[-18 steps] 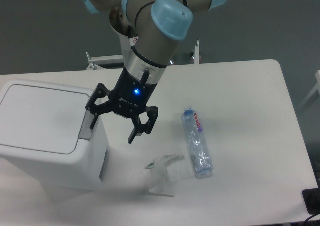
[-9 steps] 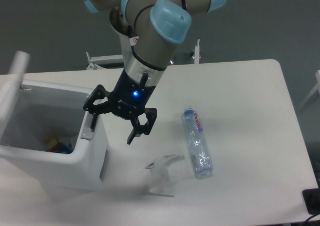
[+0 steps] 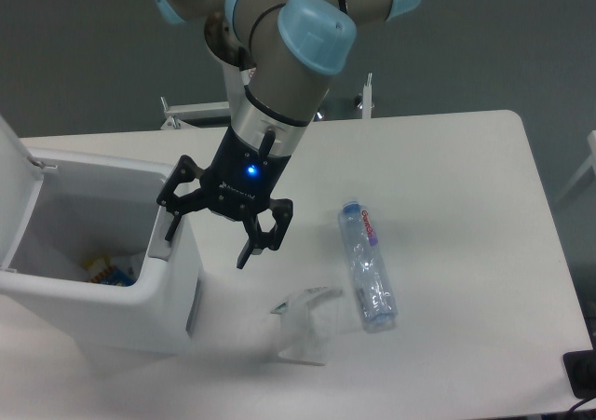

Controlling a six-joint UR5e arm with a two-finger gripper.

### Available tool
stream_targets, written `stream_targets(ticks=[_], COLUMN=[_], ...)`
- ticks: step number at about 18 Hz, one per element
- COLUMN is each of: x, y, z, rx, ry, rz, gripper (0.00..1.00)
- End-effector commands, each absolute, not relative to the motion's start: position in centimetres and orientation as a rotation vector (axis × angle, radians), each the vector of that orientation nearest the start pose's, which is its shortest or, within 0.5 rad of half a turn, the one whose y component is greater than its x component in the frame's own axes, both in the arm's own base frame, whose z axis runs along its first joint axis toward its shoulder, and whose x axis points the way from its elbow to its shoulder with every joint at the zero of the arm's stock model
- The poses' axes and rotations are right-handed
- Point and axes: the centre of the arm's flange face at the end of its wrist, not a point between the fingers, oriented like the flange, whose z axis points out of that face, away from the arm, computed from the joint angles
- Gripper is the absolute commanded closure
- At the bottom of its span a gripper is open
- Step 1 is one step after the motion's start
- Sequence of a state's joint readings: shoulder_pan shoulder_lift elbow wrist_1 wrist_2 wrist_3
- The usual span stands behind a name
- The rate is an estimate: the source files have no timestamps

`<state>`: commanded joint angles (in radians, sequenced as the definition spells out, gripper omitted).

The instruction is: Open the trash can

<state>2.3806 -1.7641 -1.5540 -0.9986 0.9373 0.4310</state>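
At table's left edge, trash can (image 3: 172, 294) stood open, lid (image 3: 17, 173) upright, litter visible inside. Gripper (image 3: 207, 244) hung over its right rim, fingers spread, empty. Plastic bottle (image 3: 367, 265), clear plastic bag (image 3: 303, 325) lay right.

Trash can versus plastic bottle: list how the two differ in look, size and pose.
The trash can is opaque white and boxy; the plastic bottle is clear and cylindrical. The trash can is by far the larger. It stands upright at the table's left with its lid swung up, showing items inside; the bottle lies on its side further right. Both rest on the white table, not held by the gripper.
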Motion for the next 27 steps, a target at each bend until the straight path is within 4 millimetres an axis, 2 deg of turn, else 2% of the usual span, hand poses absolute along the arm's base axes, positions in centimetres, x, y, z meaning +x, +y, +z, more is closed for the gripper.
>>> stream_targets(ticks=[2,6,8,10,12,13,15,17,21,24,27], x=[-30.5,-34.4,-36.3,-38.0,-42.3,-45.7,-48.4,-50.9,-52.3,-51.9,-52.8], y=[54.2,52.2,51.1,50.6,48.4,46.0,43.6,41.4,39.2,39.3,38.1], z=[48.2,49.3,49.1,47.7,45.2,43.6,41.1,38.4,35.4,33.9,34.0], rx=[-2.412,-2.385,-2.386,-2.401,-2.415,-2.439,-2.537,-2.672,-2.955,-3.005,-3.078], ry=[-0.307,-0.321,-0.279,-0.251,-0.338,-0.399,-0.414,-0.355,-0.125,-0.04,0.22], rz=[-0.343,-0.268,-0.22,-0.207,-0.207,-0.173,-0.083,0.027,0.177,0.182,0.239], gripper=[0.0,0.0,0.0,0.0,0.0,0.0,0.0,0.0,0.0,0.0,0.0])
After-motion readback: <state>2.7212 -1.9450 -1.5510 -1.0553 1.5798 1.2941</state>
